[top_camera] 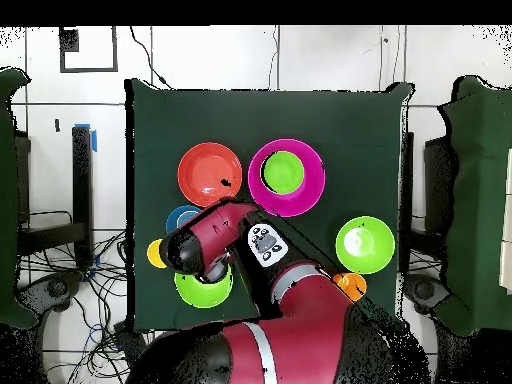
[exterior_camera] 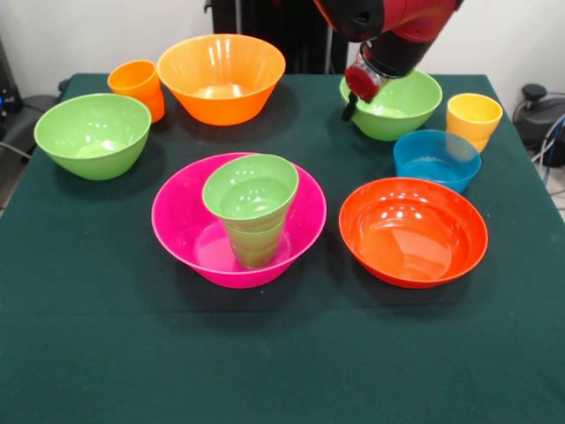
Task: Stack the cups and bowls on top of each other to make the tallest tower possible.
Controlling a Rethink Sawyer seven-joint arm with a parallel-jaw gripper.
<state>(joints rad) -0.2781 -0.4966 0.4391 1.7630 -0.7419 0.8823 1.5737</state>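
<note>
The gripper (exterior_camera: 350, 104) hangs at the rim of a glossy light green plastic bowl (exterior_camera: 397, 108) on the dark green tablecloth (exterior_camera: 106, 336). Only a dark tip shows below the red wrist, so whether the fingers are spread or pressed together cannot be told.

The tower so far is a large glossy pink plastic bowl (exterior_camera: 181, 225) with a small green flared bowl (exterior_camera: 252, 187) perched on a green tapered tumbler (exterior_camera: 254, 247) inside it. It stands well forward of the gripper, towards the table's middle.

Just beside the gripper, past the light green bowl, sit a yellow-orange plastic cup (exterior_camera: 474, 118) and a translucent blue bowl (exterior_camera: 437, 159). A red-orange bowl (exterior_camera: 412, 231) lies beyond those.

Risks, as judged:
- The small green bowl sits tilted on a narrow cup. A knock, or a heavy bowl set on top, could topple it.
- A thin, flared rim gives poor purchase, and the light green bowl may slip or swing when lifted.
- Carrying it low could clip the blue bowl.
</note>
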